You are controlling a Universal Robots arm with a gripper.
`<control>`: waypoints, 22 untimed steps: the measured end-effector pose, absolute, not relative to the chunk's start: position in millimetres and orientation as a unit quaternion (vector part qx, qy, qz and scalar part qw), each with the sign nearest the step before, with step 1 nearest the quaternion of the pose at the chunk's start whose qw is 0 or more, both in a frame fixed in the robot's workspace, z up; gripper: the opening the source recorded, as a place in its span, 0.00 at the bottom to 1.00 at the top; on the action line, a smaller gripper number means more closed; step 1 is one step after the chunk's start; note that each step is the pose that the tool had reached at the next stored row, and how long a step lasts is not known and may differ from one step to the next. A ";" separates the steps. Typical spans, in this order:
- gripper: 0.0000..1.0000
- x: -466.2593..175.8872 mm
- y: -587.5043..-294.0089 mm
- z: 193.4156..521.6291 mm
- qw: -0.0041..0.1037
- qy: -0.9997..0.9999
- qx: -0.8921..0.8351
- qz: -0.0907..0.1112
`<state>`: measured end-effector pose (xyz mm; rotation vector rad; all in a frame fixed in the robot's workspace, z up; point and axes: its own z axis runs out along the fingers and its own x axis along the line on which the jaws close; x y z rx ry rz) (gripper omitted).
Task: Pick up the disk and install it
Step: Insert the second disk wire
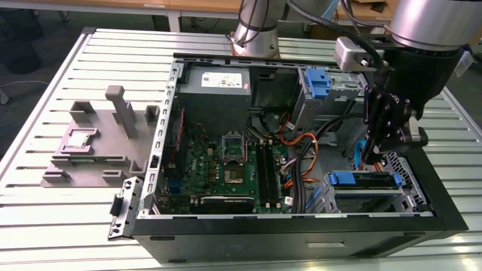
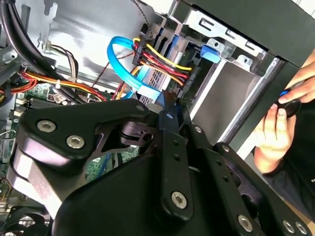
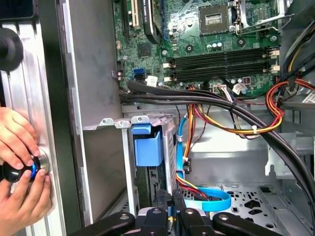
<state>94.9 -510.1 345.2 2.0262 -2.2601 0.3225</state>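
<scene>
One robot arm reached into an open computer case [image 1: 301, 226] on a slatted metal table [image 1: 45, 226] in the exterior view, its gripper [image 1: 374, 155] lowered toward the drive cage at the case's corner on the exterior view's right. There the disk [image 1: 363, 180], framed by its blue carrier, sat in the cage among orange and blue cables. A grey fixture block [image 1: 98, 152] lay on the table well apart, to the exterior view's left.

In the second wrist view, the gripper [image 2: 170, 110] had its fingers drawn close together just beside a blue cable [image 2: 123, 64] and a bundle of red and yellow wires; whether they gripped anything could not be told. A person's hand [image 2: 278, 128] rested outside the case.

In the first wrist view, the gripper [image 3: 170, 199] stood at the disk [image 3: 147, 147] seated in its metal cage below the motherboard [image 3: 197, 44]. Two hands [image 3: 19, 172] held a small round knob beside the case wall.
</scene>
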 end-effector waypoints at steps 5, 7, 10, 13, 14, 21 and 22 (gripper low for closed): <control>0.16 92.2 -515.1 344.9 0.033 -0.741 0.663 0.101; 0.16 91.5 -517.4 344.8 0.029 -0.741 0.663 0.099; 0.16 91.0 -521.3 344.6 0.025 -0.742 0.663 0.098; 0.16 91.0 -521.8 344.5 0.025 -0.742 0.663 0.098; 0.16 90.9 -521.8 344.6 0.025 -0.742 0.663 0.098; 0.16 91.0 -521.8 344.5 0.025 -0.742 0.663 0.098; 0.16 90.9 -521.9 344.5 0.025 -0.742 0.663 0.098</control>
